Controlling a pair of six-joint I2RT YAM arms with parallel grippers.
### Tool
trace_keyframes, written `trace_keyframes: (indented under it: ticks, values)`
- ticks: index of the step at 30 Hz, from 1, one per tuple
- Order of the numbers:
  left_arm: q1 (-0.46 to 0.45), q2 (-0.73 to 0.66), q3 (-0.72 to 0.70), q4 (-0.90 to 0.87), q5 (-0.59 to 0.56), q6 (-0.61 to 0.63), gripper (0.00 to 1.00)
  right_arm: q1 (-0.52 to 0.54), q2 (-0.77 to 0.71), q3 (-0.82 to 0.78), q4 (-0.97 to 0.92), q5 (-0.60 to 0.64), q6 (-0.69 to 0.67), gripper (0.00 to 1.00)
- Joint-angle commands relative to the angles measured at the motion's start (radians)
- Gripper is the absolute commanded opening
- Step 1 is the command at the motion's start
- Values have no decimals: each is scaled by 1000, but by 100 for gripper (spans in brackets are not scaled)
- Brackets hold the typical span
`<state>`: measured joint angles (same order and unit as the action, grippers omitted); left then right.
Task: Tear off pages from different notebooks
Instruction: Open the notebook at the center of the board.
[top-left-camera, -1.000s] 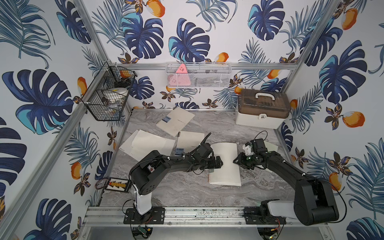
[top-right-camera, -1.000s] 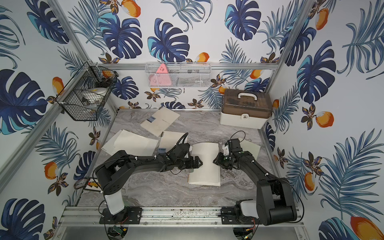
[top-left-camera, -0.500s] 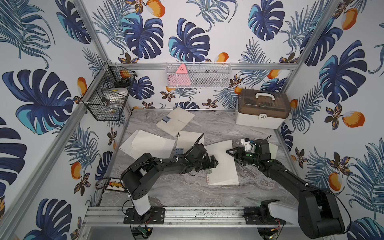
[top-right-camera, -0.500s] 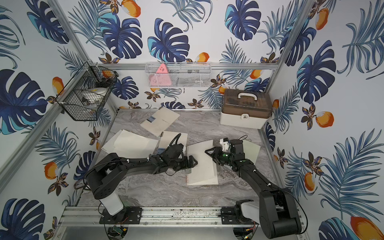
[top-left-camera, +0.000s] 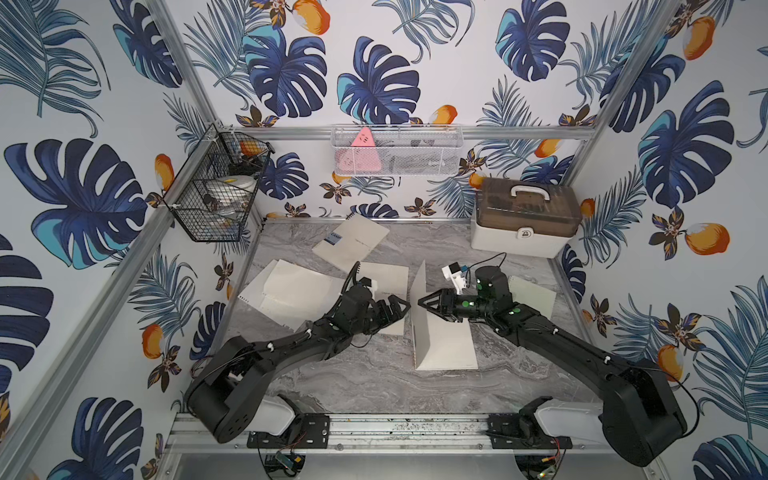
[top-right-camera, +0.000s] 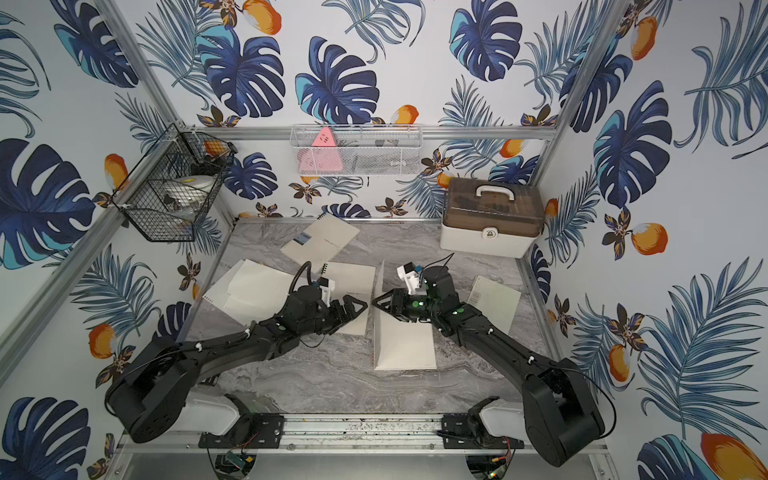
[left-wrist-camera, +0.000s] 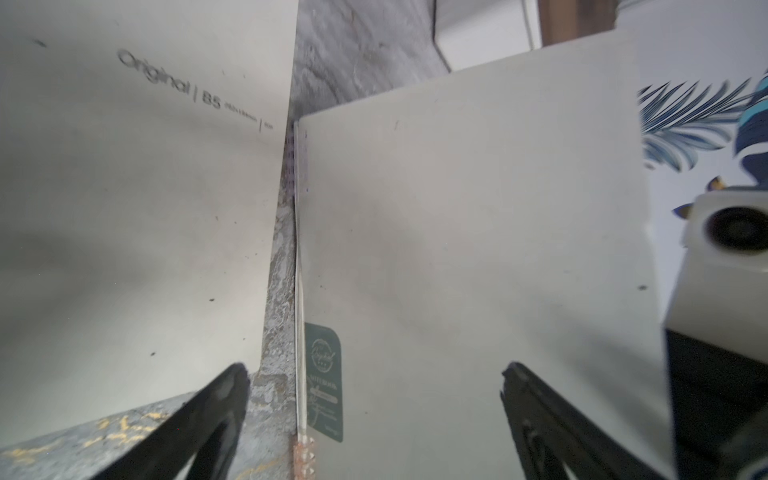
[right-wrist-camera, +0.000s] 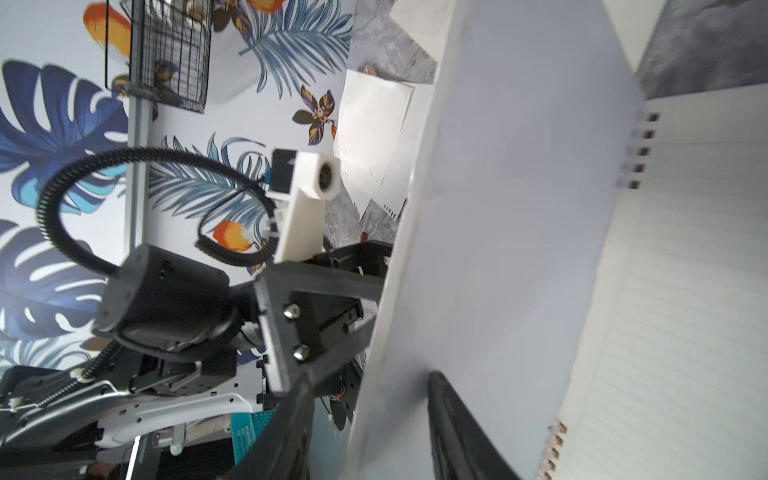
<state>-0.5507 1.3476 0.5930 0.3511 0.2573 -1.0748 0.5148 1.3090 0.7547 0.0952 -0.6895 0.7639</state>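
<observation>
Right wrist view: the right gripper (right-wrist-camera: 370, 375) is at the right face of the raised cover (right-wrist-camera: 498, 208) of an open notebook (right-wrist-camera: 665, 332), its two black fingers set apart on the same side of the sheet — not pinching it. In both top views that cover stands nearly upright at the centre of the frame, above ruled pages (top-left-camera: 446, 345) lying flat on the marble table (top-left-camera: 374, 382). The left gripper (top-left-camera: 401, 311) faces it from the left, jaws spread wide and holding nothing, at the edge of a second notebook (top-left-camera: 388, 276). Loose pages (top-left-camera: 291, 291) lie fanned at centre left; a notebook with a blue label (top-left-camera: 353, 241) sits above them toward the back wall — and a fourth notebook (top-left-camera: 534, 295) lies at centre right, below the brown-lidded box (top-left-camera: 523, 224).
</observation>
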Motion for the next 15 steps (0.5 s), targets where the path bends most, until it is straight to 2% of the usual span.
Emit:
trace_keyframes:
  ticks: [1, 5, 7, 10, 13, 15]
  values:
    - [43, -93, -34, 36, -72, -56, 99, 49, 36, 17, 22, 16, -47, 48]
    - [64, -141, -90, 186, -75, -136, 99, 149, 71, 36, 88, -25, -103, 50]
    - [65, -132, -70, 182, -65, -133, 99, 174, 87, 58, 62, -35, -140, 53]
    - [67, -93, -27, 144, -32, -112, 99, 180, 78, 67, 20, -31, -181, 55]
    - [73, -69, -48, 210, -15, -129, 98, 180, 36, 84, -81, 9, -249, 59]
    - [83, -61, -45, 199, 0, -125, 97, 166, -13, 74, -148, 78, -274, 61]
